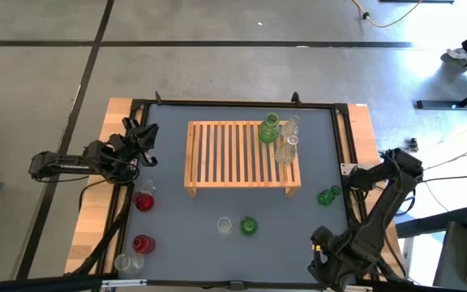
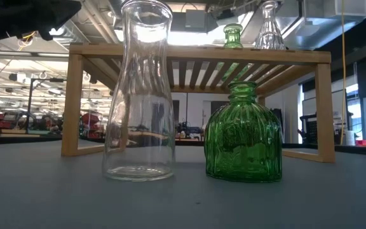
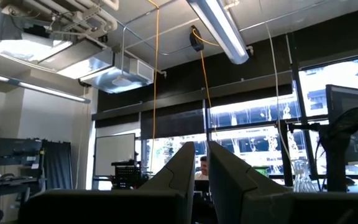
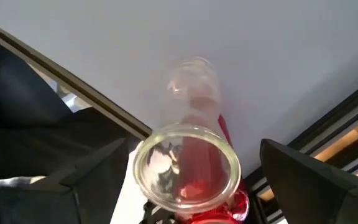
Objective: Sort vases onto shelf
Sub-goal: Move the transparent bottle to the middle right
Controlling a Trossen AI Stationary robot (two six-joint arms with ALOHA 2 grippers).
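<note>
Left jaws [image 3: 201, 180] shut, empty; right jaws [image 4: 185, 180] wide around clear vase [image 4: 188, 165].

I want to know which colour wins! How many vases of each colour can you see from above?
Green vases: 3
Clear vases: 5
Red vases: 2
Total: 10

A grey-topped table [image 1: 177, 219] is carrying the wooden shelf [image 1: 225, 154], with red, green and clear vases [image 1: 248, 226] standing around it
</note>
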